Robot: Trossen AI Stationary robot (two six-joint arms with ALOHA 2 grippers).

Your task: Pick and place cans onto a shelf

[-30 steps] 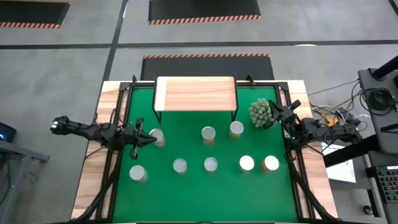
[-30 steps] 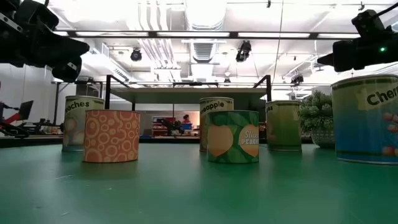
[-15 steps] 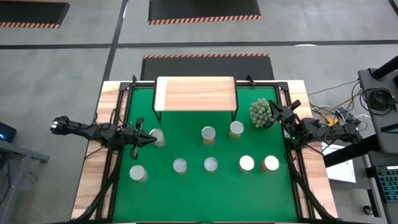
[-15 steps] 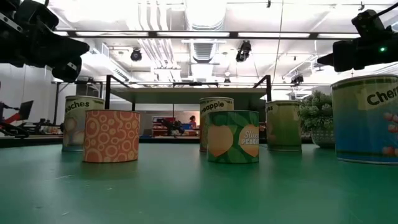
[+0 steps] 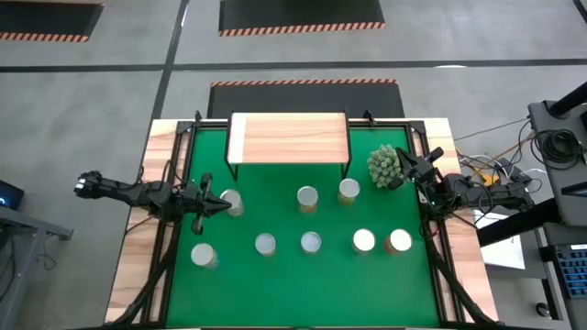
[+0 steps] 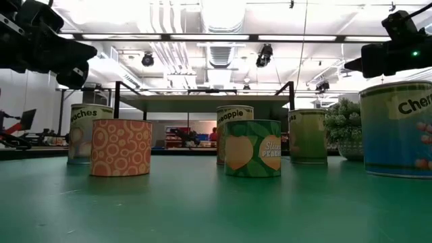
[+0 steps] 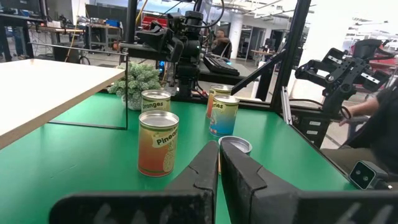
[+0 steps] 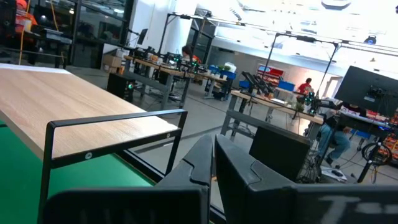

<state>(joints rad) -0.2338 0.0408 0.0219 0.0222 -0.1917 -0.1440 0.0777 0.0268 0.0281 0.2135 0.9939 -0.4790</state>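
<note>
You have both arms waiting at the edges of the green mat [image 5: 275, 284]. Your left gripper [image 5: 223, 203] sits at the left side with its fingers pressed together and holds nothing; its tip is just beside one can [image 5: 232, 202]. Your right gripper [image 5: 401, 161] is at the right side, next to the spiky plant [image 5: 383, 165], also pressed together and empty. The other cans stand upright on the mat: two [image 5: 307, 197] near the middle and five in a front row [image 5: 311, 242]. The shelf [image 5: 289, 137] stands at the far edge of the mat, and its wooden top carries no can.
</note>
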